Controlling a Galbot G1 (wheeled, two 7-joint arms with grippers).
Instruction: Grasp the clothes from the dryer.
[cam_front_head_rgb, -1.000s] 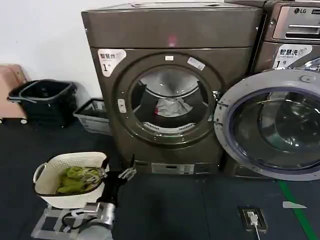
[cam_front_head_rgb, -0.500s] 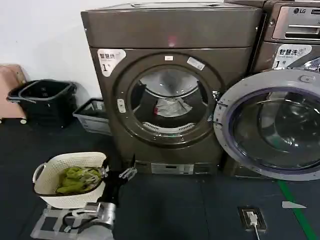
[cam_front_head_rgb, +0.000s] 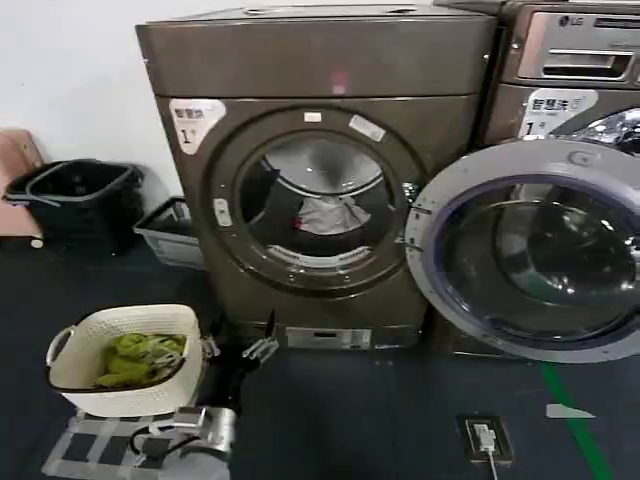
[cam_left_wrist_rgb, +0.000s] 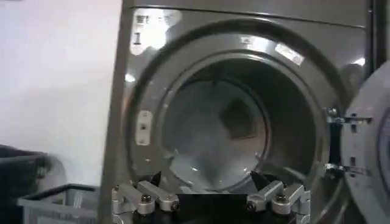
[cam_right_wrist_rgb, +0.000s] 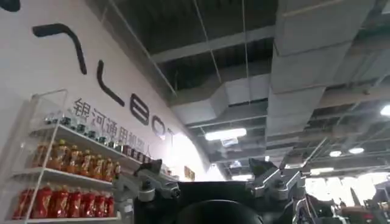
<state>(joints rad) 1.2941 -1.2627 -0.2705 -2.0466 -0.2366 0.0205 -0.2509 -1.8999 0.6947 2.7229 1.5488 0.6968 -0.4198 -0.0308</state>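
Note:
The bronze-brown dryer, with a white sticker marked "1", stands in the middle of the head view. Its chrome-rimmed glass door is swung open to the right. The clothes, a whitish-grey bundle with a bit of red at its left edge, lie inside the drum. My left gripper hangs low in front of the dryer's base, open and empty. In the left wrist view it faces the dryer's porthole from a distance. My right gripper is open and points up at a ceiling.
A white basket holding yellow-green garments sits on the floor at my left. A black bin and a grey crate stand by the wall. A second machine stands behind the door. A floor socket lies at the right.
The dryer, basket and bins have all slid left in the head view. My left gripper keeps its place low in front of the dryer and stays open.

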